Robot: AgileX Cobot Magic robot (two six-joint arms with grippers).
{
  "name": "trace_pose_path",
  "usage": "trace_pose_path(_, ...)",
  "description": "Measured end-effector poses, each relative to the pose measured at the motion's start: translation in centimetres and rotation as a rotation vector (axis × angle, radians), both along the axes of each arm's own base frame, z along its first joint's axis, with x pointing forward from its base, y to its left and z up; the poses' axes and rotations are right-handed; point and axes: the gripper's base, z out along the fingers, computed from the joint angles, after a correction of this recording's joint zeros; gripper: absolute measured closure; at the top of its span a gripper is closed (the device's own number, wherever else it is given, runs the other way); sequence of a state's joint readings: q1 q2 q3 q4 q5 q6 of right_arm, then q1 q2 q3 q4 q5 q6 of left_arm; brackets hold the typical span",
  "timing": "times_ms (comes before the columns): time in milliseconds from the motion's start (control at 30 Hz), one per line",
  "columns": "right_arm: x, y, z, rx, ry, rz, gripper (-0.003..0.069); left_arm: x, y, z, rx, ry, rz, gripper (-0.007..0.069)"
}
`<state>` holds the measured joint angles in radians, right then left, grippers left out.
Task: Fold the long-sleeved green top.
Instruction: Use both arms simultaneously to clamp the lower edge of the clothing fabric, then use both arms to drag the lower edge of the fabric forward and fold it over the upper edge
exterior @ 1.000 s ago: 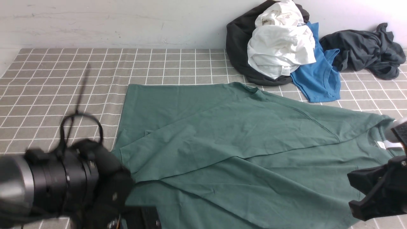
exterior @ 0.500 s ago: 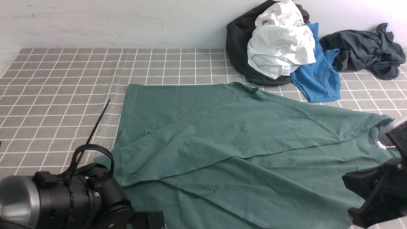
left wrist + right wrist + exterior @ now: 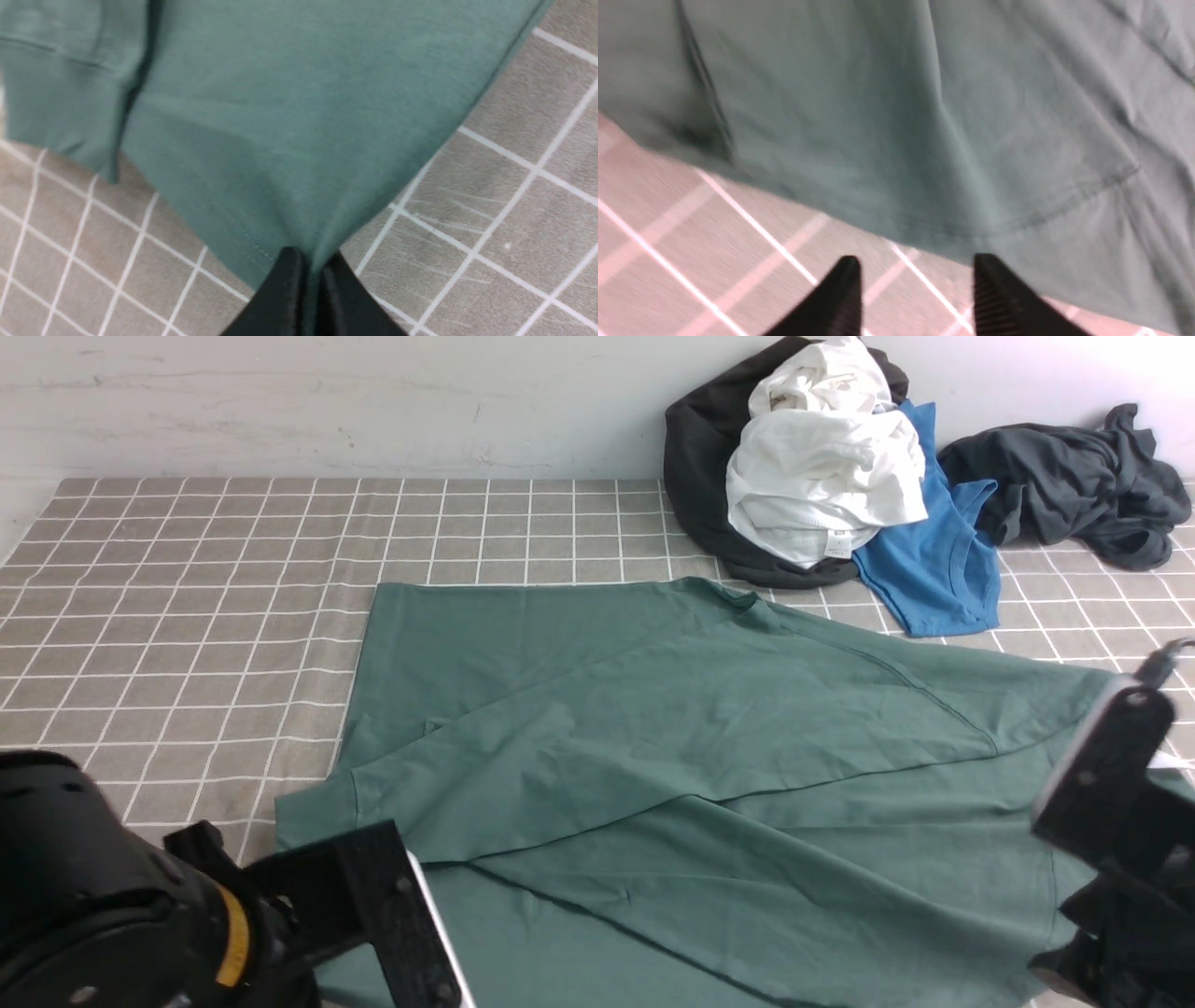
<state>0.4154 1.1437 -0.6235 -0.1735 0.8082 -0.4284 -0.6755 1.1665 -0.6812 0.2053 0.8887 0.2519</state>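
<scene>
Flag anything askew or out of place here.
The green top lies crooked on the checked cloth, with one sleeve folded across its body. Behind it, at the far right, other clothes sit in a crumpled heap. No damage or spills show.

Open checked tablecloth left of green top; clothes heap far right.
</scene>
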Motion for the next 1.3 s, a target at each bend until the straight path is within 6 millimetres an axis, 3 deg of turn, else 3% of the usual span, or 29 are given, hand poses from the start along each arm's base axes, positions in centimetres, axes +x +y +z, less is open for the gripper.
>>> trace_pose_path(133, 2.0, -0.1, -2.7, -0.185, 0.046, 0.105, 0.0198, 0.2, 1.2, 0.8, -0.039, -0.028, 0.086, 0.0619)
trace_pose_path(367, 4.2, 0.2, -6.5, -0.351, 0.127, 0.237, 0.0215, 0.7, 1.8, 0.9, -0.091, -0.041, 0.154, 0.0619)
trace_pose_path(533, 4.9, 0.5, -8.2, -0.367, 0.156, 0.272, 0.0323, 0.7, 1.7, 0.9, -0.101, -0.046, 0.156, 0.0619)
trace_pose_path(633, 5.1, 0.6, -8.2, -0.353, 0.15, 0.251, 0.0443, 0.8, 1.7, 1.0, -0.112, -0.05, 0.166, 0.0618)
trace_pose_path(700, 5.4, 0.8, -7.8, -0.33, 0.146, 0.199, 0.0517, 0.8, 1.7, 1.0, -0.12, -0.048, 0.185, 0.0618)
trace_pose_path(733, 5.9, 0.9, -7.1, -0.298, 0.139, 0.113, 0.0589, 0.8, 1.7, 1.1, -0.137, -0.046, 0.224, 0.0618)
trace_pose_path(833, 7.6, 1.5, -4.5, -0.252, 0.088, -0.025, 0.0645, 1.7, 1.8, 2.4, -0.195, -0.072, 0.327, 0.0617)
trace_pose_path(933, 9.8, 1.5, -1.9, -0.201, 0.015, -0.11, 0.065, 3.4, 2.3, 4.8, -0.265, -0.13, 0.436, 0.0611)
trace_pose_path(967, 11.5, 1.3, -0.2, -0.155, -0.051, -0.155, 0.065, 5.2, 2.7, 6.3, -0.299, -0.169, 0.503, 0.0611)
trace_pose_path(1000, 11.7, 1.2, 0.0, -0.15, -0.06, -0.159, 0.065, 5.4, 2.8, 6.5, -0.301, -0.174, 0.509, 0.0611)
trace_pose_path(1067, 15.1, 0.6, 2.3, -0.066, -0.163, -0.226, 0.065, 9.2, 4.0, 8.7, -0.33, -0.241, 0.601, 0.0611)
trace_pose_path(1100, 15.2, 0.6, 2.2, -0.067, -0.161, -0.224, 0.065, 9.4, 4.1, 8.5, -0.324, -0.235, 0.608, 0.0611)
trace_pose_path(1133, 16.9, 0.4, 2.8, -0.028, -0.197, -0.25, 0.065, 11.9, 4.6, 9.2, -0.335, -0.264, 0.645, 0.0611)
trace_pose_path(1167, 17.6, 0.4, 2.9, -0.016, -0.21, -0.257, 0.0651, 12.6, 4.7, 9.3, -0.336, -0.269, 0.654, 0.0611)
trace_pose_path(1200, 19.3, 0.4, 3.2, 0.007, -0.241, -0.262, 0.0651, 15.8, 5.1, 9.1, -0.339, -0.285, 0.685, 0.0611)
trace_pose_path(1267, 21.6, 0.6, 2.5, 0.011, -0.255, -0.255, 0.0651, 20.0, 5.3, 8.1, -0.336, -0.293, 0.712, 0.0611)
trace_pose_path(1300, 22.7, 0.6, 1.9, 0.01, -0.253, -0.257, 0.0651, 22.5, 5.4, 6.7, -0.325, -0.283, 0.723, 0.0611)
